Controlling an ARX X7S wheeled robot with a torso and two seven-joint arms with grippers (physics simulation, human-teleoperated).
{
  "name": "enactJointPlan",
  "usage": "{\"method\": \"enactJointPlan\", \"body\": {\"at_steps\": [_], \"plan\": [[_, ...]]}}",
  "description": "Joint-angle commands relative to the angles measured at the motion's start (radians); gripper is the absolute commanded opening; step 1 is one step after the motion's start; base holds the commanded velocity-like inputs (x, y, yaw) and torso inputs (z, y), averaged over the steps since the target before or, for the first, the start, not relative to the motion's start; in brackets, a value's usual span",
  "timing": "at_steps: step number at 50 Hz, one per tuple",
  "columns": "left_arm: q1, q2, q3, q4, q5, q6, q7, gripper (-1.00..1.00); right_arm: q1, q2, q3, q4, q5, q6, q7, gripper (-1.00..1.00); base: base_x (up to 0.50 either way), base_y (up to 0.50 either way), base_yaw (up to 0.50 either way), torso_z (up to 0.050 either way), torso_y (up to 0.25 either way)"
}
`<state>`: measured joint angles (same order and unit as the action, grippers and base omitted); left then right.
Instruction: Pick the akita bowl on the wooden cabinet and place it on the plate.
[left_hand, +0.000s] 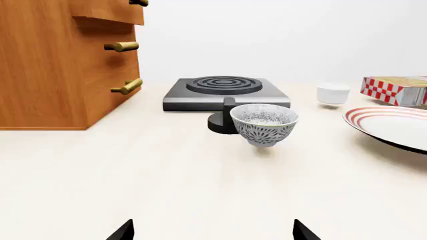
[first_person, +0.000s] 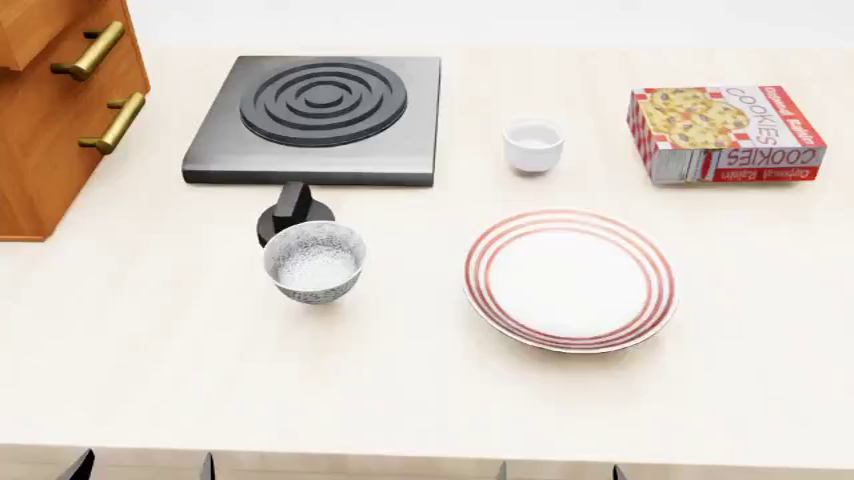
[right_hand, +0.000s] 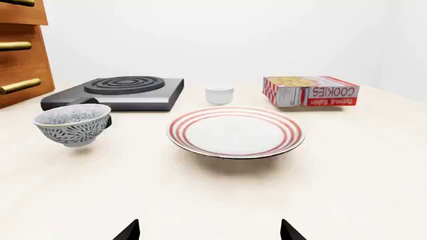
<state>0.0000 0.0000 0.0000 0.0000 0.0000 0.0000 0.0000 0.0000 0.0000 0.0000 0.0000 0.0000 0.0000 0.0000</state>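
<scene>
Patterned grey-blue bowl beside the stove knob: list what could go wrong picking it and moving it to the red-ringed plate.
1. The patterned grey-blue bowl sits right against the black stove knob; a finger closing there may hit the knob.
2. The round bowl could slip from a rim pinch.
3. The red-ringed white plate is shallow; an off-centre release may tip the bowl off its rim.

The only readable text stands on the red-and-white checkered cookie box (first_person: 725, 133) at the far right of the table: "COOKIES" in large red letters on its top and on its near side. Smaller print beside it is too blurred to read.
</scene>
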Motion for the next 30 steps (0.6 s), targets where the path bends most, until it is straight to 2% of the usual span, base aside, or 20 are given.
{"method": "enactJointPlan", "body": {"at_steps": [1, 10, 17, 21, 22, 23, 30], "plan": [[0.005, -0.014, 0.021, 0.006, -0.014, 0.004, -0.022, 1.00, -0.002, 0.018, -0.027, -0.003, 0.016, -0.002, 0.007, 1.00, 0.00, 0.00, 0.00, 0.000, 0.000], [0.013, -0.039, 0.059, 0.026, -0.042, -0.020, -0.070, 1.00, 0.001, 0.047, -0.058, -0.013, 0.045, 0.015, 0.032, 1.00, 0.00, 0.00, 0.00, 0.000, 0.000], [0.008, -0.052, 0.087, 0.025, 0.000, -0.035, -0.127, 1.00, 0.002, 0.060, -0.077, -0.019, 0.046, 0.026, 0.049, 1.00, 0.00, 0.00, 0.00, 0.000, 0.000], [0.019, -0.063, 0.086, 0.033, -0.032, -0.003, -0.118, 1.00, 0.002, 0.066, -0.078, -0.021, 0.056, 0.023, 0.058, 1.00, 0.00, 0.00, 0.00, 0.000, 0.000], [-0.007, -0.051, 0.055, -0.008, -0.037, 0.014, -0.055, 1.00, -0.009, 0.050, -0.041, -0.025, 0.087, -0.014, 0.018, 1.00, 0.00, 0.00, 0.00, 0.000, 0.000], [-0.014, -0.010, 0.002, -0.016, -0.009, -0.009, -0.023, 1.00, -0.001, 0.011, -0.002, -0.020, 0.033, 0.014, -0.005, 1.00, 0.00, 0.00, 0.00, 0.000, 0.000], [0.007, -0.035, 0.049, 0.014, 0.033, -0.011, -0.105, 1.00, -0.013, 0.035, -0.030, -0.041, 0.049, -0.017, 0.034, 1.00, 0.00, 0.00, 0.00, 0.000, 0.000]]}}
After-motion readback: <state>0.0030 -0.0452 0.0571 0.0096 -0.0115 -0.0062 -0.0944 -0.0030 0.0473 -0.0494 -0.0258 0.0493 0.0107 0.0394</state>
